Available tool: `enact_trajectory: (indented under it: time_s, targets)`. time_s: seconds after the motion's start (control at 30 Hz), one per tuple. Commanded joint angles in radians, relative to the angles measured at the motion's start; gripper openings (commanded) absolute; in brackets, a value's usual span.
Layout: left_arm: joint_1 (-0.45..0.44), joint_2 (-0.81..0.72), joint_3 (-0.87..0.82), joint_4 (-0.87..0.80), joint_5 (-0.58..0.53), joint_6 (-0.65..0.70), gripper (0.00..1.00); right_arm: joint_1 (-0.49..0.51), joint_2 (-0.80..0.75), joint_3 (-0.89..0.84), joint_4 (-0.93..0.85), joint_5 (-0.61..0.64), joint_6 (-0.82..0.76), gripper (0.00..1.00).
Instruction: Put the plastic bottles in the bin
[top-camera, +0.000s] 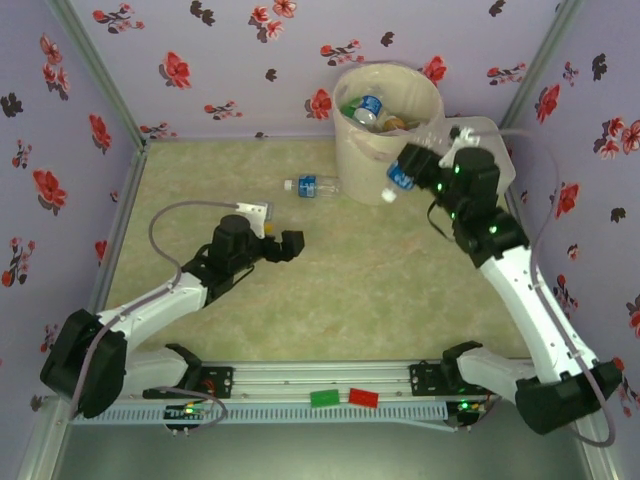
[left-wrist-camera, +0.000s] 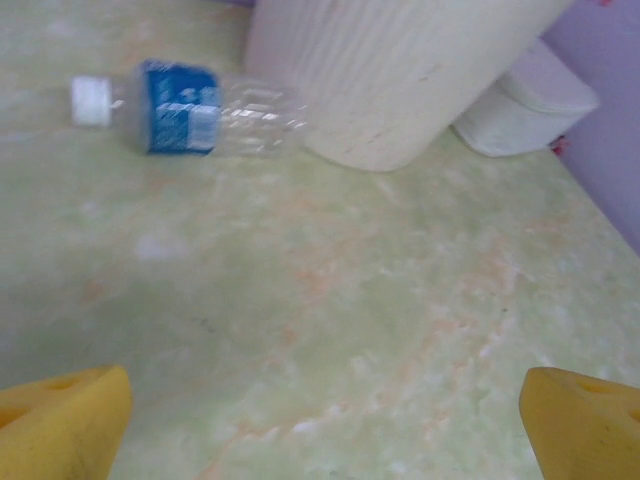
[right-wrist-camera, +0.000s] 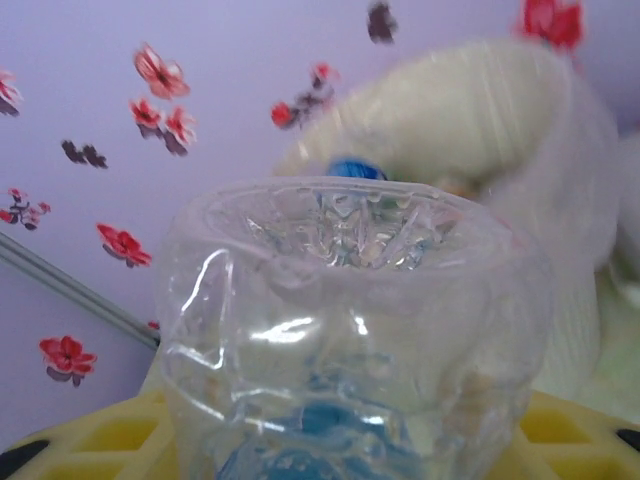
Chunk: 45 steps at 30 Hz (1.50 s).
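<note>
On the pale green surface (top-camera: 400, 290), seen from above, one loose bottle (top-camera: 312, 185) lay on its side just left of the bin (top-camera: 362, 165). Its long axis ran side to side, with the white cap (top-camera: 289, 184) pointing away from the bin and the base close by the bin's wall. My left jaws stood wide and empty at the end of my left arm (top-camera: 225, 255), near the bottle on its near side. That arm was plainly the nearer one. My right arm (top-camera: 480, 215) was raised at the bin's right side, its jaws clamped on a second, held bottle (top-camera: 399, 178). This bottle was beside the bin's outer wall, not over its mouth. Several bottles (top-camera: 368, 108) already sat inside the bin.

From my left wrist, the loose bottle (left-wrist-camera: 185, 112) lay ahead and to the left, lengthwise across my line of approach. Its blue label was in the middle and its cap at the far left. Whether its base touched the bin (left-wrist-camera: 400, 80) I could not tell. My two yellow fingers (left-wrist-camera: 60, 425) sat at the lower corners, far apart, with bare surface between them. A white lidded box (left-wrist-camera: 525, 105) stood past the bin.

From my right wrist, the held bottle (right-wrist-camera: 350, 320) showed its clear, dented base close against the lens, squeezed between yellow fingers (right-wrist-camera: 565, 430). The bin (right-wrist-camera: 480, 120) rose beyond it, so I judged a lift over the rim would be needed first.
</note>
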Motion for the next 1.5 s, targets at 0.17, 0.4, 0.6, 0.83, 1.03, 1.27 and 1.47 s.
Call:
enact_trajectory:
  time_s: [0.17,0.4,0.6,0.83,1.03,1.27,1.47]
  targets:
    - [0.046,-0.146,-0.106,-0.071,-0.031,-0.061,1.0,-0.073,0.366,0.512,-0.104,-0.029,-0.09,0.49]
    - [0.059,-0.271,-0.145,-0.161,-0.056,-0.051,1.0,-0.124,0.687,0.845,-0.238,-0.057,-0.096,0.49]
    - [0.065,-0.387,-0.204,-0.177,-0.061,-0.05,1.0,-0.141,0.867,1.032,-0.389,-0.113,-0.095,0.5]
    - [0.071,-0.422,-0.214,-0.188,-0.068,-0.051,1.0,-0.149,0.908,1.043,-0.414,-0.1,-0.071,0.67]
    - [0.088,-0.387,-0.151,-0.202,-0.071,0.018,1.0,-0.156,0.885,1.083,-0.41,-0.056,-0.07,1.0]
    - [0.134,-0.25,-0.038,-0.162,-0.08,0.08,1.0,-0.146,0.743,1.009,-0.415,-0.025,-0.127,1.0]
    - [0.169,-0.041,0.139,-0.118,-0.051,0.154,1.0,-0.092,0.496,0.689,-0.302,-0.007,-0.169,1.0]
